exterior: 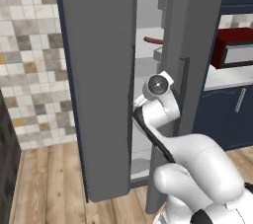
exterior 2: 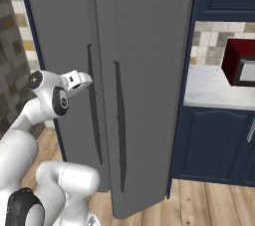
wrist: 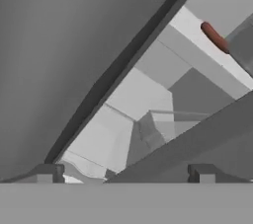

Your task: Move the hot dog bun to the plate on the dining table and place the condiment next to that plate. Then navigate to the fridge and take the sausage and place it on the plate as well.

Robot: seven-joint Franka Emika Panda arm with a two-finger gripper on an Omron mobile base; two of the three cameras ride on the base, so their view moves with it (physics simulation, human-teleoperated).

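The robot's two-finger claw (wrist: 123, 171), jaws spread wide and holding nothing, points into the gap of a tall grey fridge (exterior: 99, 70) with its right door ajar. A reddish-brown sausage (exterior: 153, 40) lies on an upper white shelf (exterior: 148, 35) inside.

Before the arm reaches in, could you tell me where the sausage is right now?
The sausage lies on an upper shelf inside the fridge, seen through the gap between its doors in the left base view, above the arm.

sausage (exterior: 152, 41) on fridge shelf (exterior: 148, 34)
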